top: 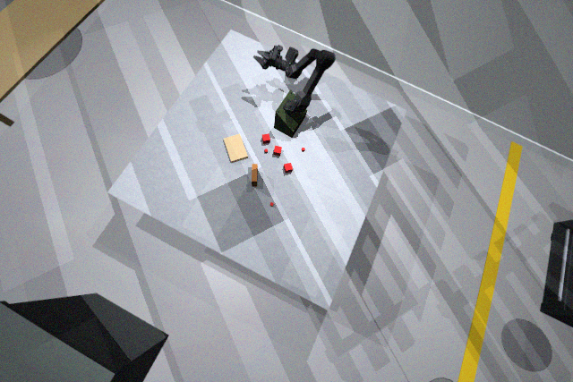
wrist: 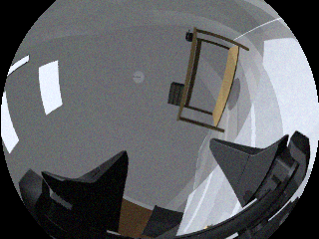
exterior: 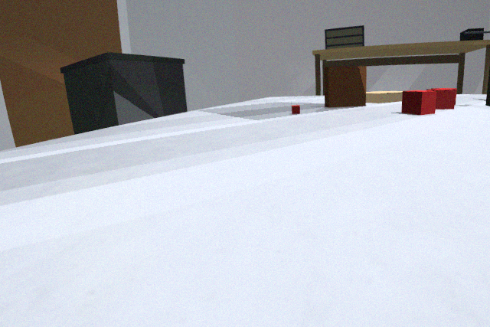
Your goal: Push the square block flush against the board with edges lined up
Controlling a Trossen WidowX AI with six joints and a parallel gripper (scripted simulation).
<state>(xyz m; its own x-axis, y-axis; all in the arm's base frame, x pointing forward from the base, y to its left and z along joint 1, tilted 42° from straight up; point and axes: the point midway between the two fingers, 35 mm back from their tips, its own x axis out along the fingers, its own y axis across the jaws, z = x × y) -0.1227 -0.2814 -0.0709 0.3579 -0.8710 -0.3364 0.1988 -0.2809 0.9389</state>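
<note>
The brown square block (top: 254, 173) (exterior: 344, 86) stands upright on a narrow side on the table. The flat tan board (top: 235, 148) (exterior: 383, 96) lies on the table just beyond it, up and left of it in the top view. A gap shows between block and board in that view. In the exterior view the block covers part of the board's left end. My gripper (top: 257, 58) (wrist: 169, 150) is open and empty, raised well above the table and far from both parts. Neither part shows clearly in the wrist view.
Three red cubes (top: 266, 138) (top: 277, 150) (top: 288, 167) lie between the board and block and the arm's side of the table. Small red cubes (top: 265, 150) (top: 303, 149) (top: 271, 204) lie around them, one below the block. The arm's green base (top: 289, 120) stands above the cubes.
</note>
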